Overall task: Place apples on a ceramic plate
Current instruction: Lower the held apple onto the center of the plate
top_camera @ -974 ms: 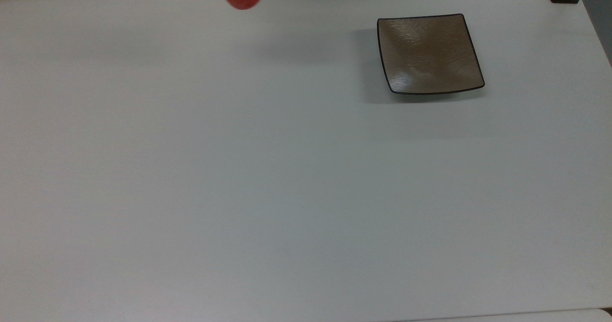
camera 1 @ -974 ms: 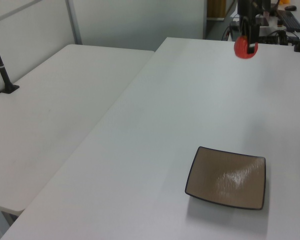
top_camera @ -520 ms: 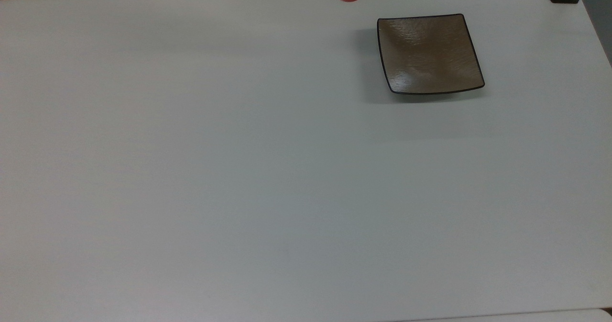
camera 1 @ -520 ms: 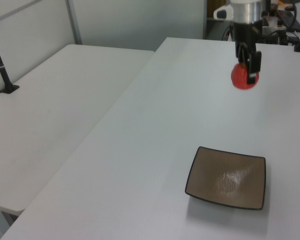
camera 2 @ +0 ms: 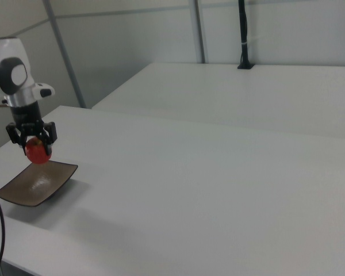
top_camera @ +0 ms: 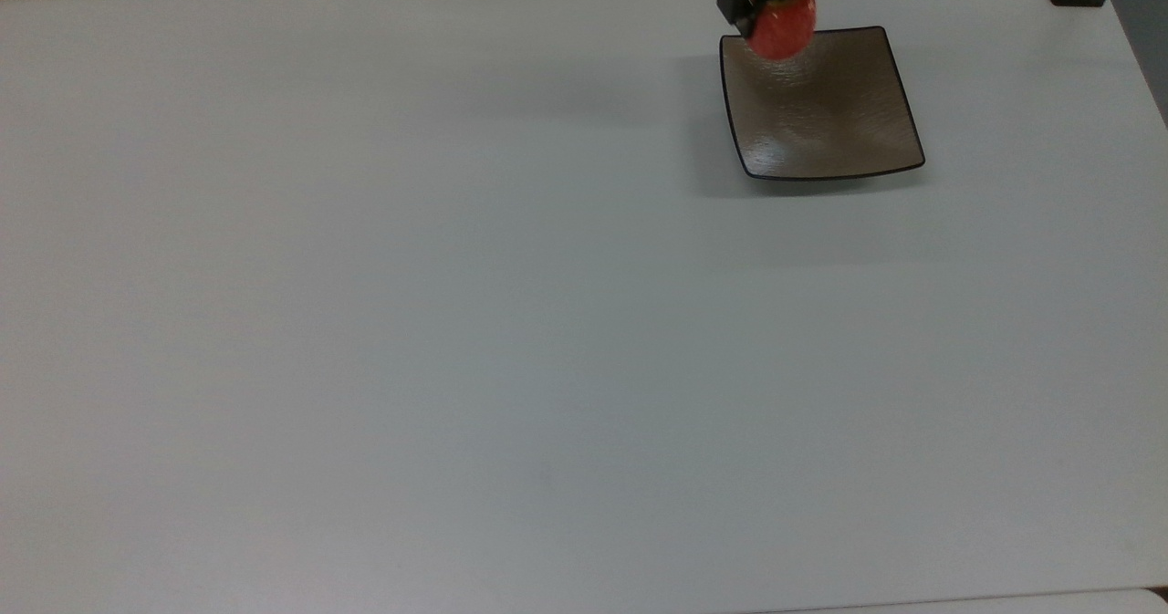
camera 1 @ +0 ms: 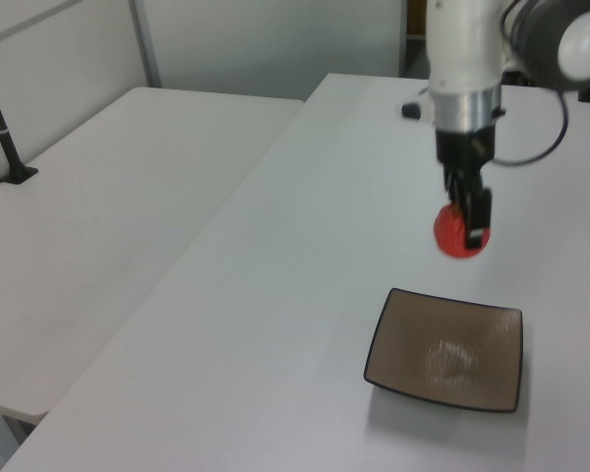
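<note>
1. Gripping the red apple [camera 1: 459, 232] between clenched jaws, the gripper [camera 1: 466, 218] hangs in the air above the white worktop [top_camera: 456, 322].
2. In the top view, the apple [top_camera: 782, 28] overlaps the upper-left corner of the square brown plate [top_camera: 821, 108] — held clear of it, not resting.
3. In the right view, apple [camera 2: 38, 151] and gripper [camera 2: 33, 140] sit just above the plate [camera 2: 34, 183] at the right view's left.
</note>
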You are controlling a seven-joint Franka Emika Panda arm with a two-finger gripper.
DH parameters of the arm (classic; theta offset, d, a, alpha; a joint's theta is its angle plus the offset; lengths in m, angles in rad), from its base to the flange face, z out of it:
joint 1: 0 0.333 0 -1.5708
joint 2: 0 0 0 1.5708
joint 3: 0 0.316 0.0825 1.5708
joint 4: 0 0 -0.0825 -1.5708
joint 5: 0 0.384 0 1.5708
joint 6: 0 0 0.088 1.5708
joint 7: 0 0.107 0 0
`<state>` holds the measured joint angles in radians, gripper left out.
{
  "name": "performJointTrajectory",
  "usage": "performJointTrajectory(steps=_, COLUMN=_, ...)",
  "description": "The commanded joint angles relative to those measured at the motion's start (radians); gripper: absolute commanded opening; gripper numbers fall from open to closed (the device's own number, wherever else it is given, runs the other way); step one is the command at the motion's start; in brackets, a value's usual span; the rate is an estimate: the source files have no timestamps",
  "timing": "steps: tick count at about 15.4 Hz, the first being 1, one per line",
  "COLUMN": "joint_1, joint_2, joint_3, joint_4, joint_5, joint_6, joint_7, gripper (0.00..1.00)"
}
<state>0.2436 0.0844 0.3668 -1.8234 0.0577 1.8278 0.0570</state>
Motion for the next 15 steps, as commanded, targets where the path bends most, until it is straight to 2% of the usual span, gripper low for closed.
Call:
performJointTrajectory(steps=1, joint_1=0.062, joint_2=0.073, joint_3=-0.011, joint_4=-0.048, joint_5=-0.024, joint_6=0.148, joint_7=0.121, gripper=0.19)
performJointTrajectory(steps=5, joint_1=0.1, joint_2=0.129, joint_3=-0.011, joint_4=-0.106, joint_5=-0.073, joint_6=0.24, joint_7=0.219, gripper=0.19)
performJointTrajectory(steps=9, joint_1=0.108, joint_2=0.179, joint_3=-0.011, joint_4=-0.113, joint_5=-0.101, joint_6=0.33, joint_7=0.271, gripper=0.19)
performJointTrajectory(steps=11, joint_1=0.12, joint_2=0.19, joint_3=-0.011, joint_4=-0.113, joint_5=-0.127, joint_6=0.34, joint_7=0.293, gripper=0.26)
performJointTrajectory(steps=12, joint_1=0.125, joint_2=0.201, joint_3=-0.011, joint_4=-0.112, joint_5=-0.134, joint_6=0.34, joint_7=0.294, gripper=0.4)
performJointTrajectory(steps=13, joint_1=0.125, joint_2=0.204, joint_3=-0.011, joint_4=-0.112, joint_5=-0.137, joint_6=0.338, joint_7=0.294, gripper=0.58)
performJointTrajectory(steps=15, joint_1=0.126, joint_2=0.205, joint_3=-0.011, joint_4=-0.111, joint_5=-0.138, joint_6=0.338, joint_7=0.294, gripper=0.89)
